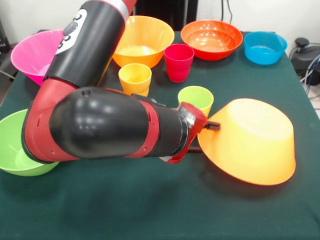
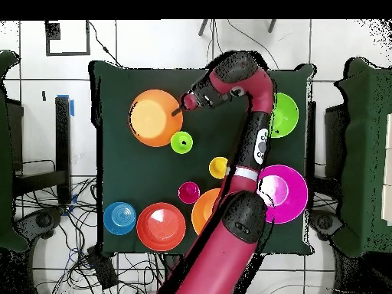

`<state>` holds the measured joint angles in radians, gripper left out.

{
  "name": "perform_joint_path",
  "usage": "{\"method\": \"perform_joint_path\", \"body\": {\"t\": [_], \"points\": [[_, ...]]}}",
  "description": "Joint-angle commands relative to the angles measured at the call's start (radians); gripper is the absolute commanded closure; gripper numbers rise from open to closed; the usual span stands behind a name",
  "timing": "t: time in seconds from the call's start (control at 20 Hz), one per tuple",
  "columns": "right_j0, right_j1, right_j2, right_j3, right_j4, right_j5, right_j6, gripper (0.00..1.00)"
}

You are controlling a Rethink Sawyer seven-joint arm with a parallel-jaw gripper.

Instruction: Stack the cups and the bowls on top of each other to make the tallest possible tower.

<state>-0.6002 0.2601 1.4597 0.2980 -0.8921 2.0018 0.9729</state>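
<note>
Here gripper (image 1: 209, 131) at rim of upturned orange bowl (image 1: 252, 142), tilted at near right of table (image 1: 150, 210); lime cup (image 1: 196, 99) just behind, yellow cup (image 1: 135, 78) farther left

Orange bowl (image 1: 252, 142) tipped on edge, base showing, beside lime cup (image 1: 196, 100). Other bowls upright: pink (image 1: 36, 54), orange (image 1: 145, 39), red-orange (image 1: 211, 39), blue (image 1: 265, 47), green (image 1: 14, 145). Yellow cup (image 1: 135, 79) and crimson cup (image 1: 179, 62) upright mid-table.

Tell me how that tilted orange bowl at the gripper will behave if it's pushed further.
The orange bowl rests tilted on its rim, so it will probably flop over or rock. Its glossy plastic looks light and stiff; it may skate across the green cloth. The gripper meets its rim; grip unclear.
</note>
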Motion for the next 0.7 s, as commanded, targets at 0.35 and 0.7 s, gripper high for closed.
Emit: {"method": "perform_joint_path", "body": {"t": [0.35,0.7], "points": [[-0.002,0.092,0.025,-0.062,-0.250,-0.017,-0.387,0.00],[-0.006,0.075,0.009,-0.039,-0.233,-0.054,-0.343,0.00]]}}
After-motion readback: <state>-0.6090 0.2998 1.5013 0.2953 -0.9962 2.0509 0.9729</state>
